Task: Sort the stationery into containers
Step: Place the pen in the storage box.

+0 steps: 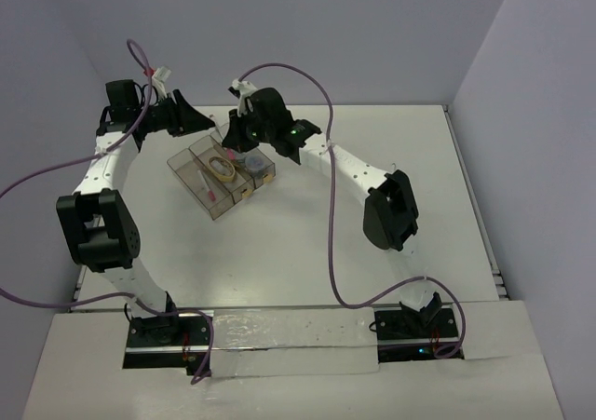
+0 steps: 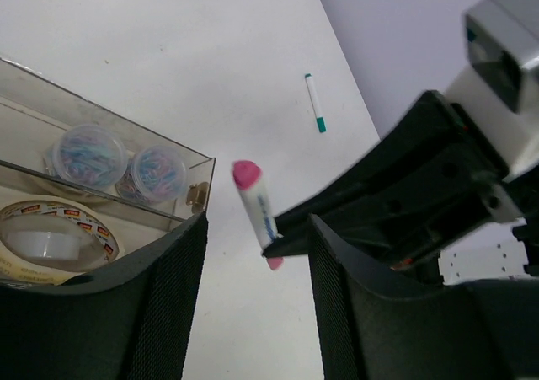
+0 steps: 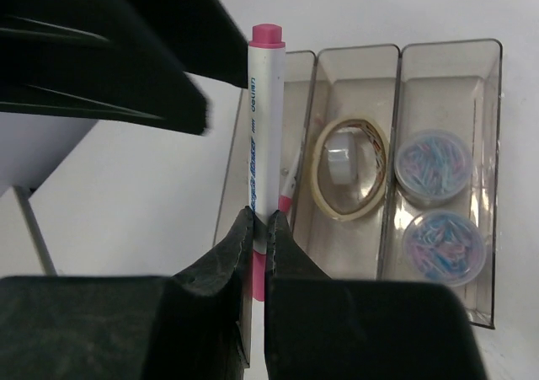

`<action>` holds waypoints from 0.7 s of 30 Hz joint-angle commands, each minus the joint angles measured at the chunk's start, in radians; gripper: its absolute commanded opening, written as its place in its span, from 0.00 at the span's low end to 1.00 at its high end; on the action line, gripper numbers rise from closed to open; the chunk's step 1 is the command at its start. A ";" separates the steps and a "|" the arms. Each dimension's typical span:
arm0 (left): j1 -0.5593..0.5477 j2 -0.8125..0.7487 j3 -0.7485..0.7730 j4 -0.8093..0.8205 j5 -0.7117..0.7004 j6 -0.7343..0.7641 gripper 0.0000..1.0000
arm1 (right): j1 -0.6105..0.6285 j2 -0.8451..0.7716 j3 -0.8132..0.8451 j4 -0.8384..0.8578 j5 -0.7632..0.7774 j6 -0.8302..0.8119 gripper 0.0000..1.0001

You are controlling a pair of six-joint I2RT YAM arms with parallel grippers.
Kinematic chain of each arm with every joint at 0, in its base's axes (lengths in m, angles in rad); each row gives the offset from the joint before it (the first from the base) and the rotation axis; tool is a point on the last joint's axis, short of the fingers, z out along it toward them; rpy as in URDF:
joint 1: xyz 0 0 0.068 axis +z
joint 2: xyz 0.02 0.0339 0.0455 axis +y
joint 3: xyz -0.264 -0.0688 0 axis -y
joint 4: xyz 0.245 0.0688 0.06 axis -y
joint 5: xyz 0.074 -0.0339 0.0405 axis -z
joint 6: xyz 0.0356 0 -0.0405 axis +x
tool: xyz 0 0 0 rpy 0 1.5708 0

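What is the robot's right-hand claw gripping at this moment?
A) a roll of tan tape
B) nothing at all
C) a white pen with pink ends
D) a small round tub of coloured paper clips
C: in the right wrist view the right gripper is shut on the white pen with pink ends, while the roll of tan tape lies in the clear plastic bins.

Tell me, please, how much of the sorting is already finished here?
Done: the bins hold a tape roll in the middle, two tubs of clips at one end and a thin pen at the other. In hand: the right pincer is shut on a pink-capped pen near the bins. Left: a green-tipped pen lies on the table; the left pincer is open and empty.
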 commanded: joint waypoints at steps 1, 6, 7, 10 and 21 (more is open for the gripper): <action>-0.026 -0.057 -0.014 0.077 -0.064 -0.043 0.57 | 0.011 -0.092 -0.005 0.083 -0.020 0.021 0.00; -0.052 -0.060 -0.029 0.090 -0.125 -0.073 0.55 | 0.025 -0.085 0.000 0.088 -0.041 0.033 0.00; -0.055 -0.060 -0.034 0.102 -0.130 -0.096 0.52 | 0.026 -0.084 0.002 0.083 -0.044 0.030 0.00; -0.064 -0.057 -0.041 0.118 -0.137 -0.136 0.42 | 0.031 -0.086 0.001 0.082 -0.046 0.024 0.00; -0.059 -0.046 -0.018 -0.041 -0.260 -0.089 0.00 | 0.023 -0.079 0.017 0.034 -0.024 0.047 0.65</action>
